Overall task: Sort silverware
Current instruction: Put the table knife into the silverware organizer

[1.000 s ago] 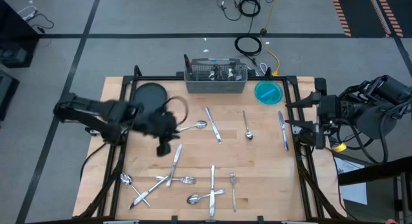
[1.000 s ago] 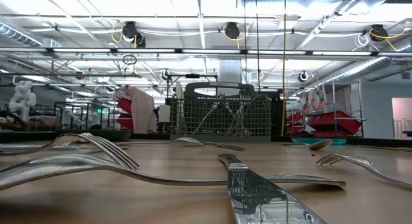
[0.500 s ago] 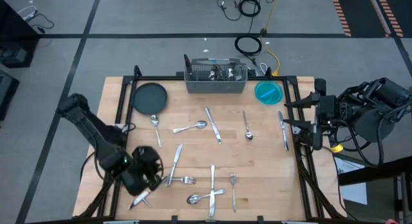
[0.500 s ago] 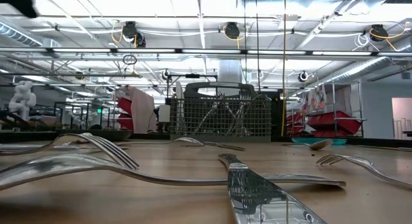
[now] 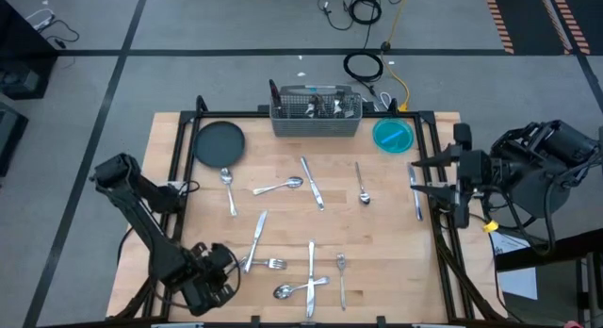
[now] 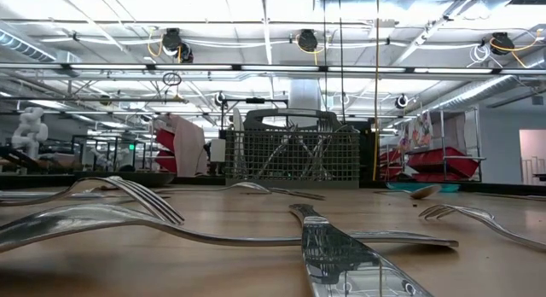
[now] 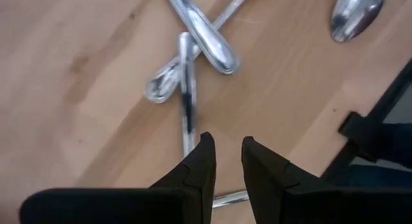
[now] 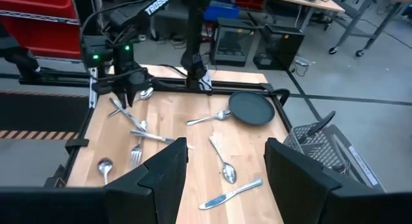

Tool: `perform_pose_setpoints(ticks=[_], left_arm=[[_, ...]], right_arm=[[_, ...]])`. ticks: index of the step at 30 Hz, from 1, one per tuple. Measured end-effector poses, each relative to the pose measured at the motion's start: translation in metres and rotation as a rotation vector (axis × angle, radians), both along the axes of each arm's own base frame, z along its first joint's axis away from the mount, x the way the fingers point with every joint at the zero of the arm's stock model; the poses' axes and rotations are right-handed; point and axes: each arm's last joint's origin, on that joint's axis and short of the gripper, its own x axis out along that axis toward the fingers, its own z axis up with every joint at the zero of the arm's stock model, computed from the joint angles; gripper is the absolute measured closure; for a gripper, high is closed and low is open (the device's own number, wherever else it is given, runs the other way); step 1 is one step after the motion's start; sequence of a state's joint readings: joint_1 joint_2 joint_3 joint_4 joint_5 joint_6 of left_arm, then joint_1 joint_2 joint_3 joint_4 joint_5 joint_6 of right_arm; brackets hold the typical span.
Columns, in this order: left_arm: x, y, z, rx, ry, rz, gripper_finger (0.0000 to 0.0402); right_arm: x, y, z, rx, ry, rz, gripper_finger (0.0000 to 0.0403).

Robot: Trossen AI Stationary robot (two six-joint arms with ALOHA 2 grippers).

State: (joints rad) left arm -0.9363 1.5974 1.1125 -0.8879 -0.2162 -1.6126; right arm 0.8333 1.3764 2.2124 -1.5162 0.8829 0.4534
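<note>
From above, I see my left arm stretched along the table's [image 5: 377, 224] left edge, elbow far out, wrist bent down at the near-left corner. Its left gripper [image 5: 209, 288] hangs over crossed silverware [image 5: 309, 271] there. The rest lies scattered across the middle of the wooden top, and more stands in the mesh caddy [image 5: 317, 116] at the far edge, between a dark plate [image 5: 219, 143] and a blue bowl [image 5: 393, 135]. My right arm waits folded off the right edge, its right gripper [image 5: 421, 175] pointing inward high above a knife [image 5: 414, 189].

At table height I see only forks, a spoon and a knife lying close, the caddy behind; neither arm shows.

Through the left wrist, the fingers [image 7: 198, 172] stand narrowly parted with nothing between them, directly over a handle in a crossed pile of cutlery.

Through the right wrist, the fingers [image 8: 168, 166] are spread wide and empty, looking across the table toward the left arm.
</note>
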Motion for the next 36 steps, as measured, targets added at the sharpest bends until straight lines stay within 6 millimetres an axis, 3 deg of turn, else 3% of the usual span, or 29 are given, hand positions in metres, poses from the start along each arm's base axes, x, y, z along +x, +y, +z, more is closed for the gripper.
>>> perform_pose_setpoints(ticks=[10,17,25,33,36], left_arm=[[-0.007,0.009,-0.034,0.010,0.019,-0.038,0.0320],[-0.005,0.013,-0.058,-0.093,-0.020,-0.044,0.0320],[-0.007,0.016,-0.060,-0.098,0.042,-0.061,0.0320],[-0.007,0.018,-0.042,-0.181,-0.014,-0.019,0.0320],[-0.011,0.025,-0.040,-0.157,0.027,0.088,0.0320]], right_arm=[[0.002,0.004,-0.002,0.008,0.028,0.038,0.0206],[0.002,0.004,-0.002,0.009,0.034,0.043,0.0206],[0.002,0.004,-0.002,0.002,0.035,0.046,0.0206],[0.002,0.004,-0.002,-0.012,0.037,0.052,0.0206],[0.002,0.003,-0.002,-0.015,0.039,0.052,0.0206]])
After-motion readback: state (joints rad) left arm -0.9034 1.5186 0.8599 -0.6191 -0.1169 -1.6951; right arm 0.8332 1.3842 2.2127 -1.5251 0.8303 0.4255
